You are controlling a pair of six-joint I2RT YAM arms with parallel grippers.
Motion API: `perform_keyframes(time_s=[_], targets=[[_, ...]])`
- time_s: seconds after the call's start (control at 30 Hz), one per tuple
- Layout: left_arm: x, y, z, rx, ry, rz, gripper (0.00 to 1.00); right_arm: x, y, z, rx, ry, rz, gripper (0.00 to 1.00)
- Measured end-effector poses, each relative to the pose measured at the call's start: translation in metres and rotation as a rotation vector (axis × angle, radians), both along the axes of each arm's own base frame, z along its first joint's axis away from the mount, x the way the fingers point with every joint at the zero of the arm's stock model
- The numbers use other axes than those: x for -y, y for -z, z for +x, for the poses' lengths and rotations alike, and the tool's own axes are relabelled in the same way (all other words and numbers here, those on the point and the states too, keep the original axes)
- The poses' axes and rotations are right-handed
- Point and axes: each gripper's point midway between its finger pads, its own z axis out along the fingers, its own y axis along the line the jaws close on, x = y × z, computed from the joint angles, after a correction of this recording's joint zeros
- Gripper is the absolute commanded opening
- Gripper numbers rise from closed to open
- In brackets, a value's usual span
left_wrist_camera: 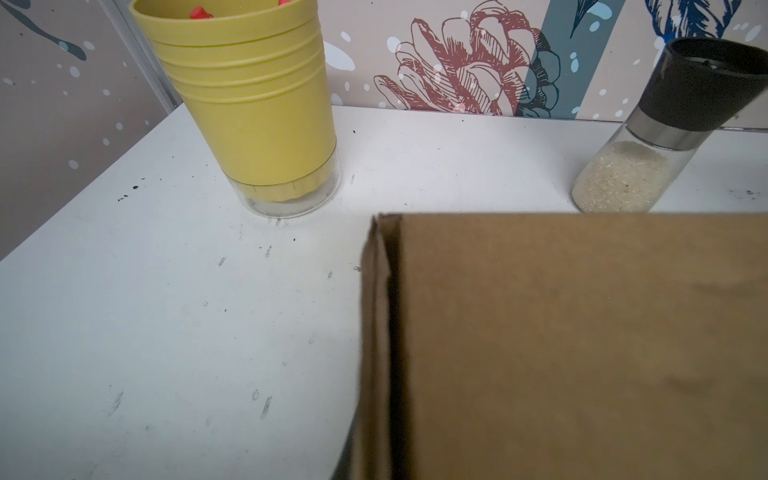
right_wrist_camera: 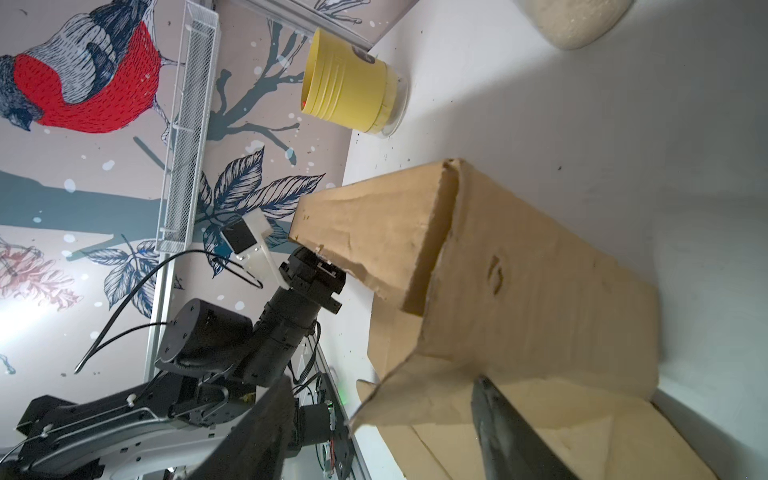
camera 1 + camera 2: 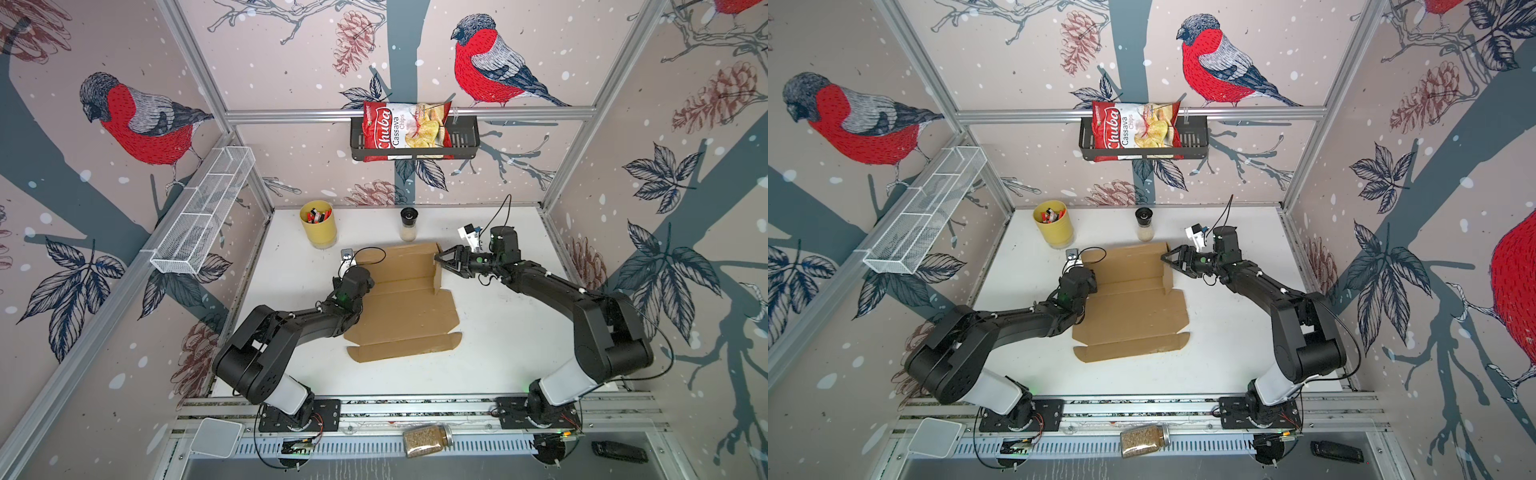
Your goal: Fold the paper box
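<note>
The paper box [image 3: 401, 316], one half-formed sheet, is seen mid-frame in both top views. Its long axis runs from upper to lower frame, and its far wall and right flap are raised. It lies left of the right gripper [image 3: 441, 261], whose jaws are spread at that flap. The left gripper [image 2: 326, 261], pressed together, is found at the wall's other end. Two grippers are counted.

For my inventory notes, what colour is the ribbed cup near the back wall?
Yellow; the cup shows best in the left wrist view.
</note>
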Motion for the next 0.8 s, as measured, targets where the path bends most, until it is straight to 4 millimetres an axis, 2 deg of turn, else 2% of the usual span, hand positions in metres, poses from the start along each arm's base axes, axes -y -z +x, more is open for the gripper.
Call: perform_keyframes(time_s=[0.17, 0.3, 0.6, 0.8], targets=[[0.000, 0.000, 0.000, 0.000, 0.002, 0.000, 0.00, -0.002, -0.004, 0.014, 0.060, 0.032, -0.055, 0.68], [0.001, 0.000, 0.000, 0.001, 0.006, 0.001, 0.00, -0.004, 0.011, 0.013, 0.043, 0.031, -0.052, 0.70], [0.002, 0.001, 0.005, -0.004, -0.001, 0.006, 0.00, -0.025, 0.012, 0.030, 0.092, 0.049, 0.010, 0.74], [-0.002, 0.000, 0.013, -0.023, 0.005, -0.007, 0.00, -0.022, 0.016, 0.041, 0.142, 0.060, 0.020, 0.76]])
